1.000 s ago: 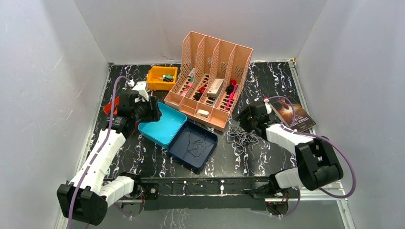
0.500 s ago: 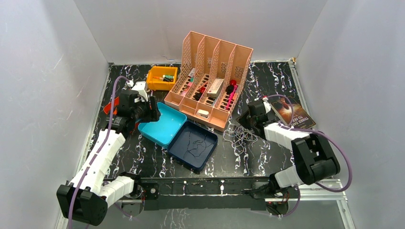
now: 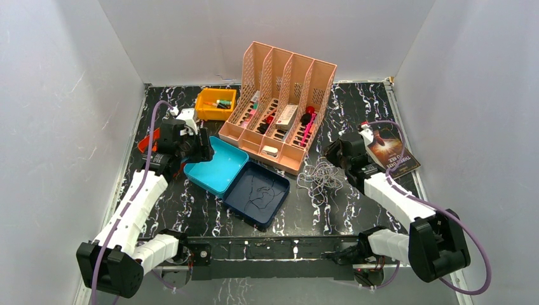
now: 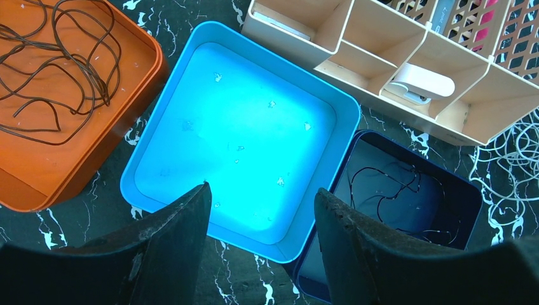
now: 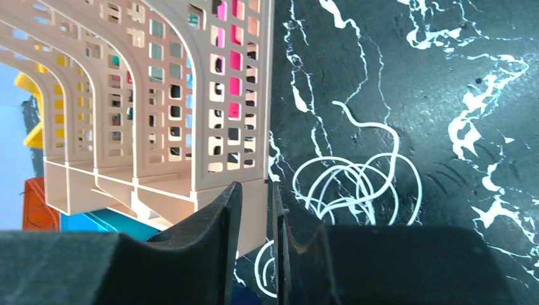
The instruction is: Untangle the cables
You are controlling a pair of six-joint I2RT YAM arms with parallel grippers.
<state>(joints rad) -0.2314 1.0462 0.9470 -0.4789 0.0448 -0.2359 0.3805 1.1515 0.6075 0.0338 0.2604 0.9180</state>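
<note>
Left gripper [image 4: 260,197]: fingers spread wide, empty, over square light-blue plastic tray [image 4: 235,127].
Right gripper [image 5: 257,190]: nearly closed beside tangled thin white cables [image 3: 320,176]; grasp unclear.

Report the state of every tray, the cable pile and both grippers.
left gripper: open, above the light blue tray.
right gripper: jaws nearly closed; whether a strand is pinched cannot be told.
light blue tray: no cables in it.
dark blue tray: holds dark cables.
orange tray: holds brown cables.
white cables: tangled heap beside the file organizer.
</note>
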